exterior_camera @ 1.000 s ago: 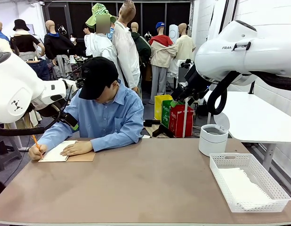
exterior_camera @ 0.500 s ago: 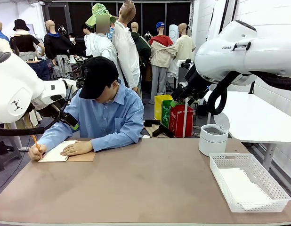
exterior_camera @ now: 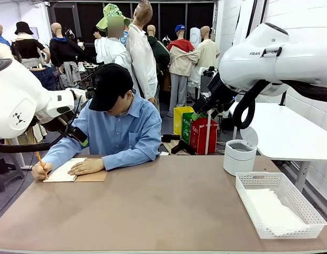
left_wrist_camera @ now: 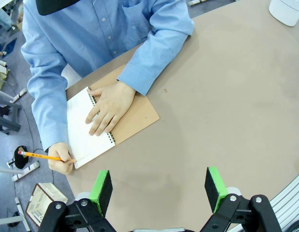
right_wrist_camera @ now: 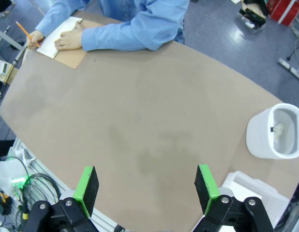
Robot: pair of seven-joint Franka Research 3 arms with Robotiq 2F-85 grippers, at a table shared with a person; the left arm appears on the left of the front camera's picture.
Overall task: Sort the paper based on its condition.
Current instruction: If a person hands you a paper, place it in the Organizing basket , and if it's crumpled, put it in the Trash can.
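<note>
**Figure.** Front view, left to right. At lower left a person writes with a pencil (exterior_camera: 39, 158) in a spiral notebook (exterior_camera: 63, 172), with the other hand (exterior_camera: 87, 167) flat on the page. The bare counter (exterior_camera: 169, 206) spans the middle, and a white bin (exterior_camera: 239, 156) stands right of centre. At lower right a white lattice basket (exterior_camera: 288, 232) holds flat paper (exterior_camera: 272, 209).

Left wrist view: my left pincer (left_wrist_camera: 158, 171) hangs wide and empty above the counter, near the notebook. Right wrist view: my right pincer (right_wrist_camera: 146, 169) is likewise wide and empty, above the counter's middle.

I judge the sorting to be between sheets, as no loose sheet lies out for me. The next move calls for waiting until a page is offered. I would then read whether it is flat or crumpled and take it by an edge.
</note>
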